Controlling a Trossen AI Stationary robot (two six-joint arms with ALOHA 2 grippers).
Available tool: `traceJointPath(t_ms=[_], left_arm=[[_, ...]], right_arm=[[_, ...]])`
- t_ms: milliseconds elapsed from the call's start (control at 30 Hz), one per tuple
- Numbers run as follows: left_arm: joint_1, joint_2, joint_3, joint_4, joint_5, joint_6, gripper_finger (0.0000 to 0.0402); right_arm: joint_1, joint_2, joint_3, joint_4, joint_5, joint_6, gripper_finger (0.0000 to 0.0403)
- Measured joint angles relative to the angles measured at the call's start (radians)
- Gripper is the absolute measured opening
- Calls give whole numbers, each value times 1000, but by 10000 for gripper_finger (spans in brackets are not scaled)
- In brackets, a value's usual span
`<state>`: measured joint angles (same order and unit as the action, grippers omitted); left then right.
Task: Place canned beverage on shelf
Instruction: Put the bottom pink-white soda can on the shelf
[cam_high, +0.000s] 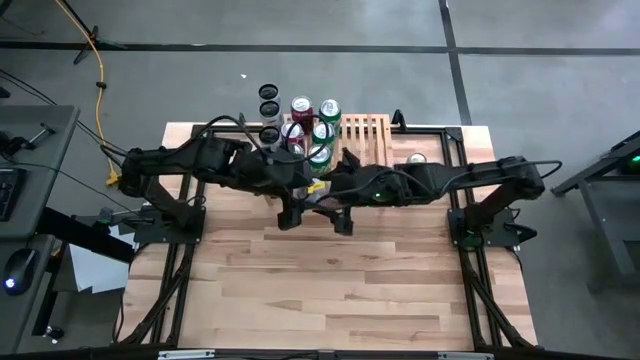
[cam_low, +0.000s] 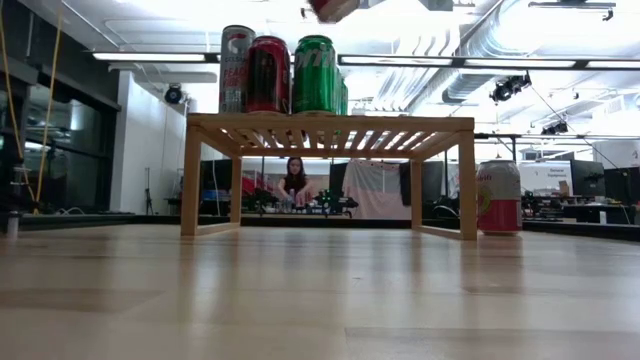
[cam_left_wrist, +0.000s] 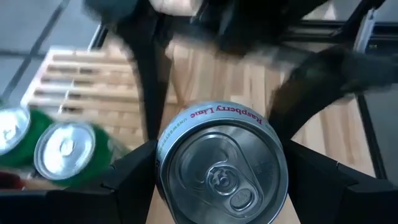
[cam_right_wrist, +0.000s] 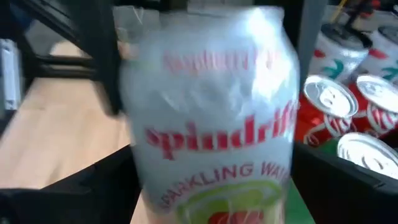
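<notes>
The shelf (cam_high: 362, 132) is crowded at one end by upright cans (cam_low: 283, 75) (red and green), while its other slats lie bare. Both arms cross just in front. A lone can (cam_low: 499, 197) stands beside the far leg; the near table (cam_high: 330, 290) lies open.

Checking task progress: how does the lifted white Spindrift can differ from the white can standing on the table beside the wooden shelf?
The white Spindrift can with red lettering is held in the air, while the white can with pink print stands on the table to the right of the light-wood slatted shelf. The first is gripped by the left end effector, and nothing touches the second. Both are white drink cans, and neither is on the shelf yet.
</notes>
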<state>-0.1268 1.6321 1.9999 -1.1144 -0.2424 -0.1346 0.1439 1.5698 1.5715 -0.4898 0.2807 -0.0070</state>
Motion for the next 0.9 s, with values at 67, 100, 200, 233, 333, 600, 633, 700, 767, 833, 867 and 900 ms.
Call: traceJointPath(t_ms=[67, 100, 200, 233, 333, 600, 633, 700, 767, 833, 867, 900], left_arm=[[-1, -1, 1, 5, -6, 3, 277], [-3, -1, 1, 8, -4, 3, 277], [-6, -12, 1, 14, -13, 9, 277], [-6, -15, 1, 16, -12, 9, 277], [-7, -15, 2, 24, 0, 9, 277], [-6, -13, -10, 10, -1, 15, 277], [-6, -14, -10, 11, -4, 15, 277], [-6, -13, -10, 8, -4, 15, 277], [-6, -12, -11, 10, -4, 13, 277], [-6, -12, -11, 10, -1, 11, 291], [-6, -11, -11, 10, -2, 11, 305], [-6, -11, -11, 13, -3, 10, 320]], right_arm=[[-2, 11, -1, -6, 41, -9, 358], [-1, 12, -1, -13, 59, -17, 358], [-2, 14, -1, -12, 59, -19, 358], [-2, 14, -1, -2, 52, -17, 358], [-2, 15, -1, 33, 33, -18, 358], [1, 14, -1, 46, 31, 34, 345], [1, 14, -1, 41, 31, 35, 335], [1, 14, -1, 28, 31, 35, 305], [1, 13, -1, 15, 31, 44, 275], [1, 13, 0, 5, 35, 48, 275], [1, 11, 0, -1, 37, 48, 275], [1, 7, 0, -9, 38, 46, 275]])
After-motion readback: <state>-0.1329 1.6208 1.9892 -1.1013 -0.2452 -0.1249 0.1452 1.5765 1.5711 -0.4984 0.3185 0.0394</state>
